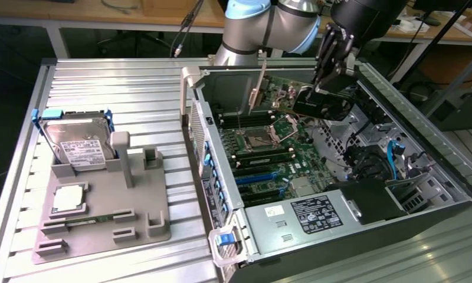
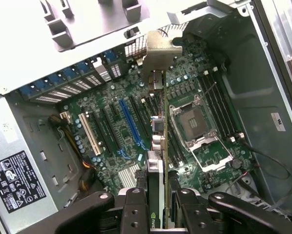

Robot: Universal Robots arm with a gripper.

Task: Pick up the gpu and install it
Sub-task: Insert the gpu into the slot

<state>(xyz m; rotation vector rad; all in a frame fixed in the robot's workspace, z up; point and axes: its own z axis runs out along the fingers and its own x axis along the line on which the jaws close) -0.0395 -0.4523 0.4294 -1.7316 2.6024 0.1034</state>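
- The gripper (image 1: 331,82) was closed partway onto the gpu (image 1: 287,94), its jaws pinching the card's two flat faces. It had nothing else in its grasp.
- The gpu hung in the air over the open case (image 1: 433,147), above the upper part of the motherboard (image 1: 259,147), and was seated in no slot.
- The card was held on edge with its silver bracket (image 1: 256,94) toward the case's rear wall. My read: this turned the connector edge down at the board and lined the bracket up with the rear openings.
- The grip sat at the black-faced end, away from the bracket, likely to leave the bracket and lower edge free.
- The case lay on its side with the panel off, so the board faced up and could be reached from above.
- The exterior view gave the height, with a clear gap between card and board. On the exterior view's left it also showed the grey holder (image 1: 102,194) with the hard drive (image 1: 78,144) in it, well apart from the case.
- The wrist view gave the alignment instead. The card was seen edge-on between the black fingers (image 2: 135,207), running between the blue slot (image 2: 131,122) and the CPU socket (image 2: 195,124). Height over the board could not be judged there.
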